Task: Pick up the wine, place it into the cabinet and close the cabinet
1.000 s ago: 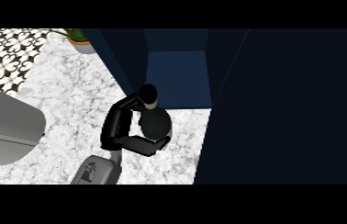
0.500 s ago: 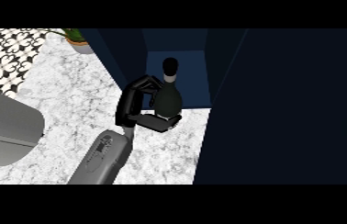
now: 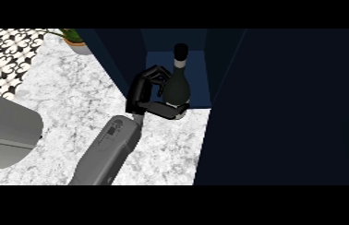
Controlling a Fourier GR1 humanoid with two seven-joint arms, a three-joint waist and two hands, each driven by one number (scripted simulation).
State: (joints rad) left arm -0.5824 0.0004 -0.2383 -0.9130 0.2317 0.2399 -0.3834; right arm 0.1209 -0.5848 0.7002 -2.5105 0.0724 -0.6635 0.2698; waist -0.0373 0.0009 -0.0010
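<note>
Partly hidden: wine point(image 3: 177, 83) base behind left hand point(image 3: 147, 92).

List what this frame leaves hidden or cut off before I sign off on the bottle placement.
- Head view: base of the wine bottle, hidden by the left hand curled round it; whether it rests on the cabinet floor cannot be told.
- Right hand: shows nowhere.
- Cabinet back: cut off by the top edge.
- Potted plant: cropped at the top edge.
- Grey object: cut off at the left edge.
</note>
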